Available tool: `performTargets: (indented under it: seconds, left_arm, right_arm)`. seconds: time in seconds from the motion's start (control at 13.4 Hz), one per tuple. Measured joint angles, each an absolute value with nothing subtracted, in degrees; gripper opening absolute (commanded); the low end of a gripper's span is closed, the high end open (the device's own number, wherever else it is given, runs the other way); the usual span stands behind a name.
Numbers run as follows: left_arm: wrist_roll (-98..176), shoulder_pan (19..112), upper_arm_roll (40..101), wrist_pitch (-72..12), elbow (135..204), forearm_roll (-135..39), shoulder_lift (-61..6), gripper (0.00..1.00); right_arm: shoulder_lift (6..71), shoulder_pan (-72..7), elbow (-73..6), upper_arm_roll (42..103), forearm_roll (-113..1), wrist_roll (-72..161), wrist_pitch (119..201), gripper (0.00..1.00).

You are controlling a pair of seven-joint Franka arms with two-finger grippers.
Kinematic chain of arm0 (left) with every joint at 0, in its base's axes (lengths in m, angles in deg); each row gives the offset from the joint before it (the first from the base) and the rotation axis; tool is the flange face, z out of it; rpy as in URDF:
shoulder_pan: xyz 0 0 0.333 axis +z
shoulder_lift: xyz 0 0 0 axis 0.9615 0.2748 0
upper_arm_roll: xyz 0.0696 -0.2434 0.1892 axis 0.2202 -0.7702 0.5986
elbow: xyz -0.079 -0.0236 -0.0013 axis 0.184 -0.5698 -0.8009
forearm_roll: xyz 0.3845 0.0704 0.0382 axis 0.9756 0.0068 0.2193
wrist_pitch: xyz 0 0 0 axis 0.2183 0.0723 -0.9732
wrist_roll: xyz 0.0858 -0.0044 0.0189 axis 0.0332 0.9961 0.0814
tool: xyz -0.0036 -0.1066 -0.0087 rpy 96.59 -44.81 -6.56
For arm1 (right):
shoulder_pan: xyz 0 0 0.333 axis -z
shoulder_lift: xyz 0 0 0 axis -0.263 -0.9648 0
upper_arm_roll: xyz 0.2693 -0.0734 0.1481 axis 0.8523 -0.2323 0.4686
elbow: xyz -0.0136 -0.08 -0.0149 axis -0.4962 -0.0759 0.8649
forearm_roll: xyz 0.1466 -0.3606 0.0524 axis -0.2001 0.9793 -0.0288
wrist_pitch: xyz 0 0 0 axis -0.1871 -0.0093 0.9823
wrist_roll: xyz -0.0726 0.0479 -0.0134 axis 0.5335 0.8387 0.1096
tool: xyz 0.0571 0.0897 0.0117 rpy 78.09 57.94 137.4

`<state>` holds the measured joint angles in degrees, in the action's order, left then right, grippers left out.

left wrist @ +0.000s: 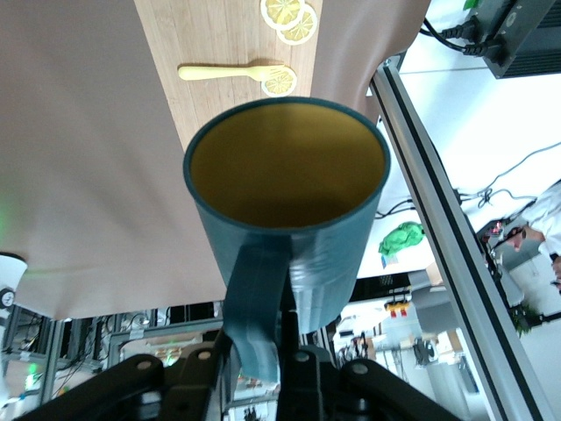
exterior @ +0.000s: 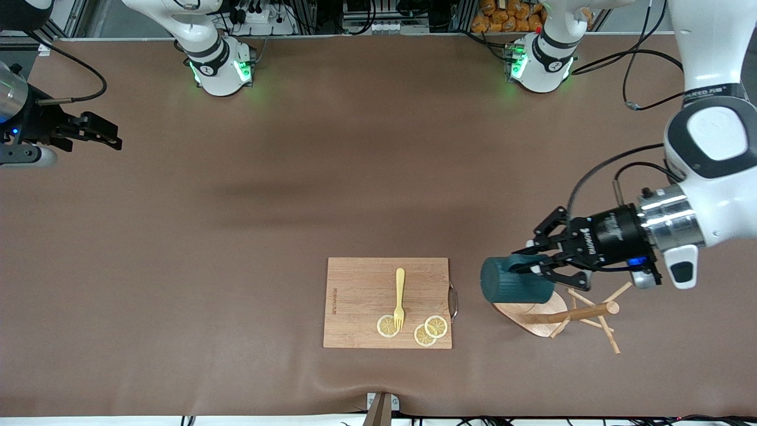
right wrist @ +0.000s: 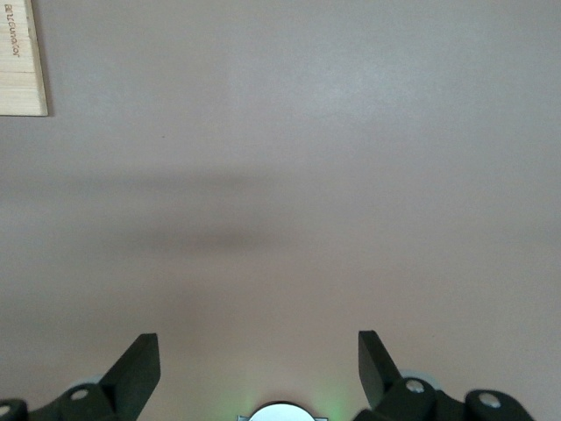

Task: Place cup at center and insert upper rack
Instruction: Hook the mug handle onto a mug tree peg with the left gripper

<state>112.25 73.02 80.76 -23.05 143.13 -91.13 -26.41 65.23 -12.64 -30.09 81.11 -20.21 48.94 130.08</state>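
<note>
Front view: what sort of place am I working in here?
Probably a robotics lab, staged as a kitchen counter: two arm bases bolted to a brown-covered table, cables and aluminium framing at its edge, a cutting board with lemon slices.

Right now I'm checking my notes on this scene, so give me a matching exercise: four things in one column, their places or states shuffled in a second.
Things:
1. cup
2. upper rack
3. fork
4. right gripper

Places or states:
A. standing upright on the table
B. held by its handle in the left gripper
C. open, waiting over bare table
D. on the cutting board beside the lemon slices

Pairs: 1-B, 2-A, 3-D, 4-C
</note>
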Motion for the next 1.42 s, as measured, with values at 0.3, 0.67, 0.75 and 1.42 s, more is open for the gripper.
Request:
performTargets:
  seconds: [0.3,0.67,0.75,1.42]
  left_arm:
    - [104.7,76.1,80.8,-19.6,143.8,-94.5,-24.0,0.0]
    - [96.8,79.7,80.8,-13.8,143.9,-96.7,-21.2,0.0]
    - [95.6,80.4,80.8,-12.6,143.9,-97.3,-20.6,0.0]
    - [88.7,85.3,80.8,-7.9,144.0,-101.3,-16.3,0.0]
  right_arm:
    - [65.2,-12.6,-30.1,81.1,-20.2,48.9,130.1,1.0]
    - [65.2,-12.6,-30.1,81.1,-20.2,48.9,130.1,1.0]
    - [65.2,-12.6,-30.1,81.1,-20.2,48.9,130.1,1.0]
    - [65.2,-12.6,-30.1,81.1,-20.2,49.0,130.1,1.0]
